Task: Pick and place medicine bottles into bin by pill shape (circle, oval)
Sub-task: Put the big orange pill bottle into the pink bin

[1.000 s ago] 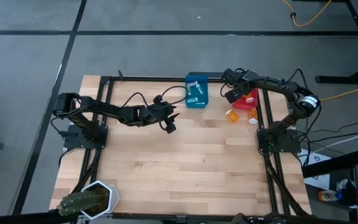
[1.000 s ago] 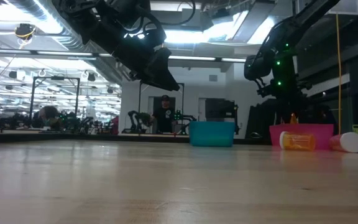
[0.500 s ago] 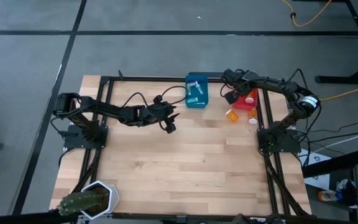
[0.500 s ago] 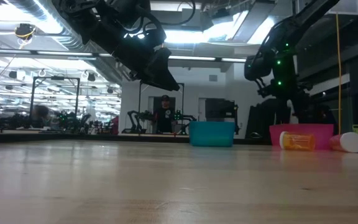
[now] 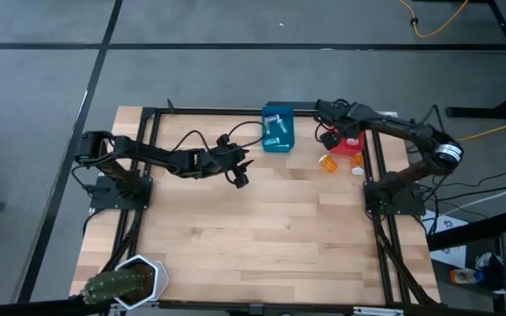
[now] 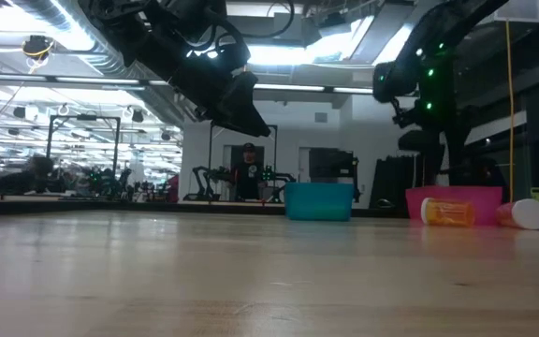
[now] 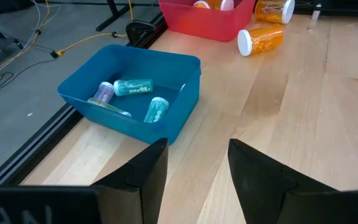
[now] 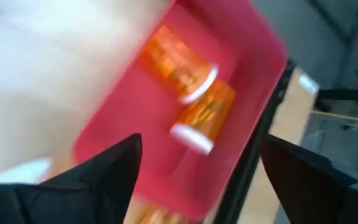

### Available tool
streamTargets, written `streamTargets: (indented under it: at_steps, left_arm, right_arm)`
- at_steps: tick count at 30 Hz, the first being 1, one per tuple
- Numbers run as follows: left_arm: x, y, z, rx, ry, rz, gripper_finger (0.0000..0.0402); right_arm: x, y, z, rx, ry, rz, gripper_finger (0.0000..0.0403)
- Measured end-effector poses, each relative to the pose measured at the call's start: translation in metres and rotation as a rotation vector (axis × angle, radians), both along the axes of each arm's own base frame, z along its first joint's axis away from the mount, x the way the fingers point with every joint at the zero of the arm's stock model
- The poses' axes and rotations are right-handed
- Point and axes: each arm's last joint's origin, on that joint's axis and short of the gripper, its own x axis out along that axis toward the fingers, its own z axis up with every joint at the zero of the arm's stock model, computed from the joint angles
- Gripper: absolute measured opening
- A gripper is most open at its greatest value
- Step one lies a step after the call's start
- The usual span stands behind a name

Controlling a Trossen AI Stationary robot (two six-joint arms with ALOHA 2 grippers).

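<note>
A blue bin (image 5: pixel 278 129) at the table's far edge holds several teal or greenish bottles (image 7: pixel 133 86) and a purple one (image 7: pixel 103 93). A red bin (image 5: pixel 348 142) to its right holds two orange bottles (image 8: pixel 179 59). Two more orange bottles (image 5: pixel 328 162) (image 5: pixel 357 165) lie on their sides on the table just in front of the red bin. My right gripper (image 8: pixel 201 168) is open and empty above the red bin (image 8: pixel 135 137). My left gripper (image 7: pixel 194 168) is open and empty, above the table left of the blue bin.
A potted cactus in a white pot (image 5: pixel 126 281) stands at the near left corner. The black frame rails (image 5: pixel 376 158) run along the table's sides, close to the red bin. Bare wood (image 5: pixel 262 228) fills the middle and near part of the table.
My right arm has risen above the red bin and its elbow has swung toward the table's right edge. The gripper has stayed over the bin. The two loose orange bottles have not moved.
</note>
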Motion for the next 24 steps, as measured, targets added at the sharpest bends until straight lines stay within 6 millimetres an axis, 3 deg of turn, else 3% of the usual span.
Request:
streamTargets:
  at_steps: [5, 10, 18, 24]
  left_arm:
    - [0.0, 0.0, 0.0, 0.0, 0.0, 0.0, 0.0163]
    - [0.0, 0.0, 0.0, 0.0, 0.0, 0.0, 0.0163]
    - [0.0, 0.0, 0.0, 0.0, 0.0, 0.0, 0.0163]
    - [0.0, 0.0, 0.0, 0.0, 0.0, 0.0, 0.0163]
  right_arm:
    - [-0.001, 0.033, 0.014, 0.119, -0.114, 0.03, 0.0324]
    - [-0.008, 0.066, 0.011, 0.197, -0.188, 0.082, 0.0324]
    - [-0.026, 0.095, -0.024, 0.23, -0.232, 0.083, 0.0324]
    - [-0.017, 0.098, -0.051, 0.211, -0.387, 0.187, 0.0324]
